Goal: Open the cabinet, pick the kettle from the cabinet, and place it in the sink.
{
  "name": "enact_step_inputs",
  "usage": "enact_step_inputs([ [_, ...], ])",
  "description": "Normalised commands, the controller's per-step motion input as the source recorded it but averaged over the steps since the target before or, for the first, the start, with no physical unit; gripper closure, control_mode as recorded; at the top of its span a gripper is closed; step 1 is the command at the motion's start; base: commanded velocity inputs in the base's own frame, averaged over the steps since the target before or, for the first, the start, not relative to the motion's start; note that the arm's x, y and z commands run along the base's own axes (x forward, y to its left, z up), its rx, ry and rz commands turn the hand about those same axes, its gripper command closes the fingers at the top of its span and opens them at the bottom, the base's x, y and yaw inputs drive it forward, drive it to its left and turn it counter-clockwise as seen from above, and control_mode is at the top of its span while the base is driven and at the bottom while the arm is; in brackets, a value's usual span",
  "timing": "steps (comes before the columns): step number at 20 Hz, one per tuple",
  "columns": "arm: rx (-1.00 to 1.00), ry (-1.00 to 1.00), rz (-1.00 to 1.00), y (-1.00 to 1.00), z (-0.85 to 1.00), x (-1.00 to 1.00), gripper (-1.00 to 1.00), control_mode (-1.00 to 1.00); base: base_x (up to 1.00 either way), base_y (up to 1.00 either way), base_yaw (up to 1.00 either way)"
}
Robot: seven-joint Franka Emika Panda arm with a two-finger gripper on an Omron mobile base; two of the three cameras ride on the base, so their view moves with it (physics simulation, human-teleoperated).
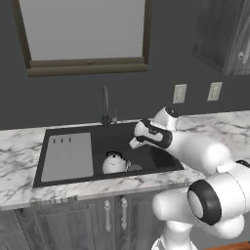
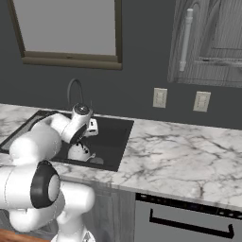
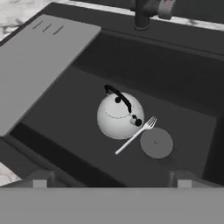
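The silvery-white kettle [image 3: 119,116] stands upright on the floor of the black sink [image 3: 153,61], its dark arched handle on top. My gripper [image 3: 111,181] hovers above it, open, with nothing between the fingers. In the left base view the kettle [image 1: 114,163] sits left of centre in the sink [image 1: 146,156], below and left of my gripper [image 1: 135,141]. From the right, the kettle [image 2: 78,152] peeks out beneath my gripper [image 2: 88,136]. The cabinet [image 2: 208,42] hangs at the upper right with its light bar handle [image 2: 186,40]; its door looks closed.
A white fork [image 3: 135,134] lies beside the kettle, next to the round drain [image 3: 156,142]. The grey drainboard [image 1: 68,156] covers the sink's left part. The faucet [image 1: 105,105] rises behind the basin. Marble counter [image 2: 179,156] stretches right, above a dishwasher [image 2: 189,222].
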Motion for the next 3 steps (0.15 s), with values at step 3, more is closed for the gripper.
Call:
enact_step_inputs([
  [3, 0.0, -0.12, -0.16, -0.13, 0.39, -0.44, -1.0, -1.0, 0.0, 0.0, 0.0],
])
